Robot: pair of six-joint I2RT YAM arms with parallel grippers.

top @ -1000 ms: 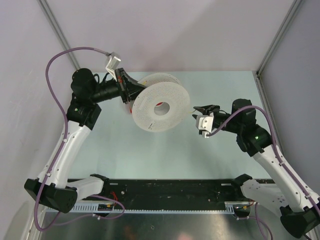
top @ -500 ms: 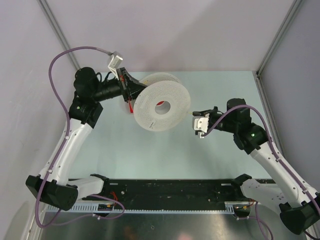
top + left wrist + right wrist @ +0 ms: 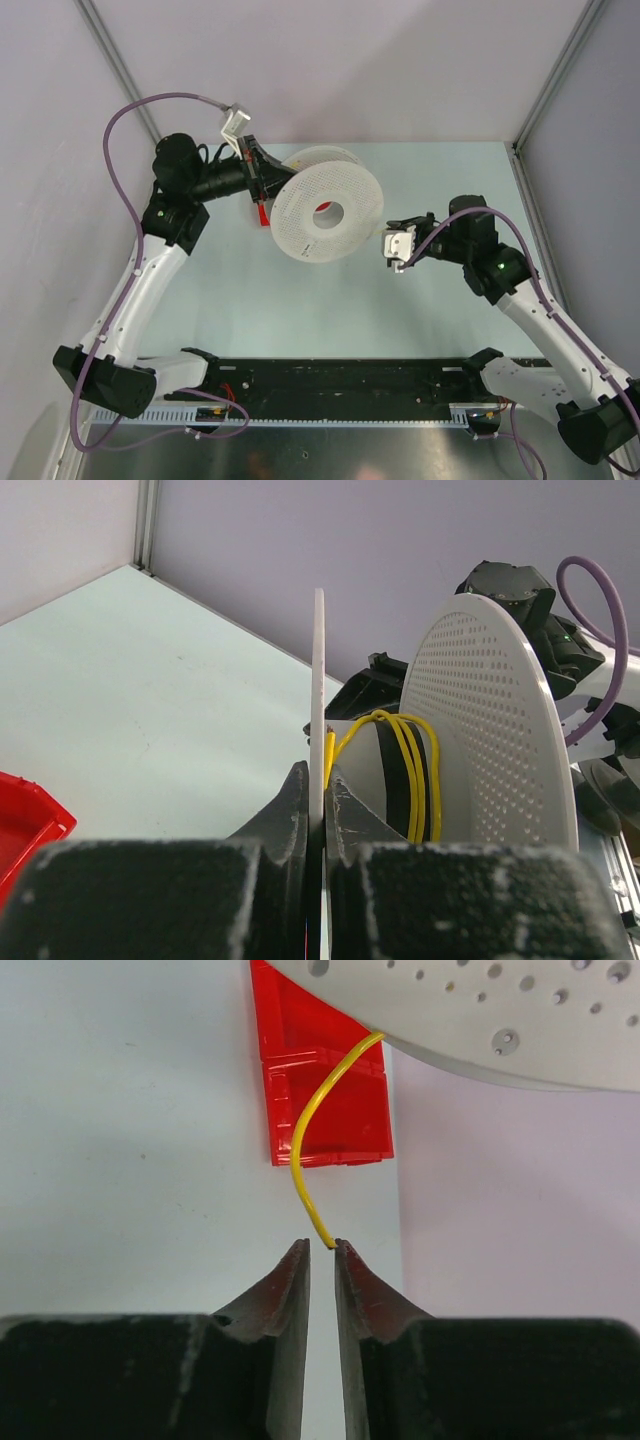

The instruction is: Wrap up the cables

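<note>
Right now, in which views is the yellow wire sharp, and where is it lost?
Left wrist: yellow wire crisp on the spool, near left gripper blurred. Right wrist: wire sharp against the red bin. Top external: wire too thin to make out.

My left fingers point(image 3: 290, 815) are black, with a rough, grainy, matt face. My right fingers point(image 3: 288, 1290) look the same, coarse and dull. The spool point(image 3: 490, 730) is white plastic with a matt finish, its discs pierced with small holes. The cable point(image 3: 296, 1155) has a smooth yellow plastic skin with a slight sheen. The red bin point(image 3: 330, 1110), left of the spool, is glossy plastic. The table point(image 3: 130, 1110) is pale, smooth and matt. The purple cord point(image 3: 588, 563) looks smooth and rubbery.
</note>
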